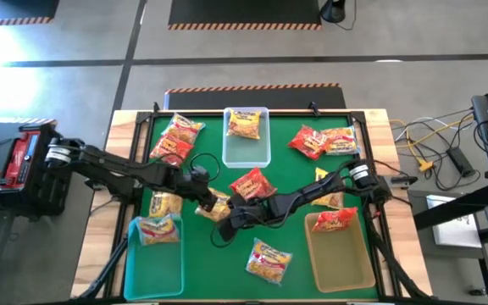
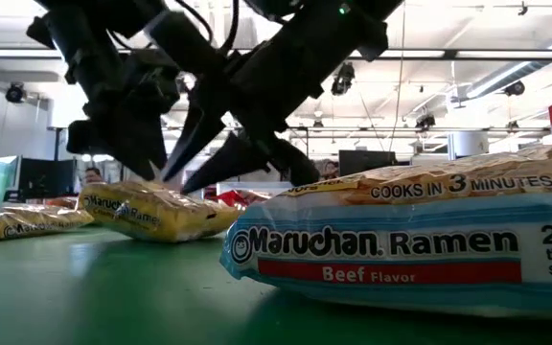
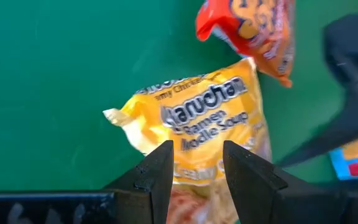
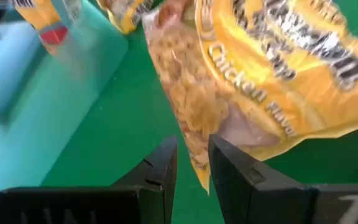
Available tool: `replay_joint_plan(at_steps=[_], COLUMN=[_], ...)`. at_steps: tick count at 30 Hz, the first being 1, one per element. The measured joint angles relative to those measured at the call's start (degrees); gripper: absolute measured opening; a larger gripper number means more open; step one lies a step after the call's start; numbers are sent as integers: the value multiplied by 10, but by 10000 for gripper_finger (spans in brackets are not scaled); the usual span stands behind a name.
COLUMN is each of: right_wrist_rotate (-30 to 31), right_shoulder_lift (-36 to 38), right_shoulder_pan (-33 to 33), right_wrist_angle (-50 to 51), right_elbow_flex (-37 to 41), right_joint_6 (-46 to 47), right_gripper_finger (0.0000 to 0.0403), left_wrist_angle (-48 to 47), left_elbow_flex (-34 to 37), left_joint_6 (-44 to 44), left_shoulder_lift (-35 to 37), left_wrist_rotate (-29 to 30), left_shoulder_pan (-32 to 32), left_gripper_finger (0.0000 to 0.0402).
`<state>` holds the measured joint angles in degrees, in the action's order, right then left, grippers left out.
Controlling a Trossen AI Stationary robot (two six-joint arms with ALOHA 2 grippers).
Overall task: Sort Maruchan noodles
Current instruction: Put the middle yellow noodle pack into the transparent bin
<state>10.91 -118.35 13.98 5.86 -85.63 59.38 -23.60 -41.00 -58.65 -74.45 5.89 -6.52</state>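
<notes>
Both dark arms meet at the middle of the green-topped table [image 1: 202,254], over a crinkly yellow-orange plastic packet of Maruchan ramen [image 1: 213,206] lying on the mat. The left end effector [image 3: 196,171] hovers over one end of that packet. The right end effector [image 4: 192,163] has its fingers narrowly apart around the opposite edge, not yet gripping it. A red packet [image 1: 252,184] lies just beside them.

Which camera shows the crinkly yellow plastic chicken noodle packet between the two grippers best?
The left wrist view: the crinkly yellow plastic chicken noodle packet shows nearly whole, label readable. The right wrist view crops it, the high view shows it small, and the low view shows it side-on.
</notes>
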Motion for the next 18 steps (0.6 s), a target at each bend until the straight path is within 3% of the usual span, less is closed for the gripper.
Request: replay_joint_plan(at_steps=[6,18], right_wrist_rotate=[-23,13], right_shoulder_lift=[-18,-19], right_shoulder_pan=[0,-3], right_wrist_angle=[2,100], right_elbow_flex=[-5,-2], right_joint_6=[8,-15], right_gripper_finger=[82,82], left_wrist_angle=[-43,15], left_elbow_flex=[14,52], left_joint_6=[8,12], left_shoulder_lift=[46,59], left_wrist_rotate=[-5,-81], left_shoulder_pan=[0,-2], left_gripper_finger=[123,128])
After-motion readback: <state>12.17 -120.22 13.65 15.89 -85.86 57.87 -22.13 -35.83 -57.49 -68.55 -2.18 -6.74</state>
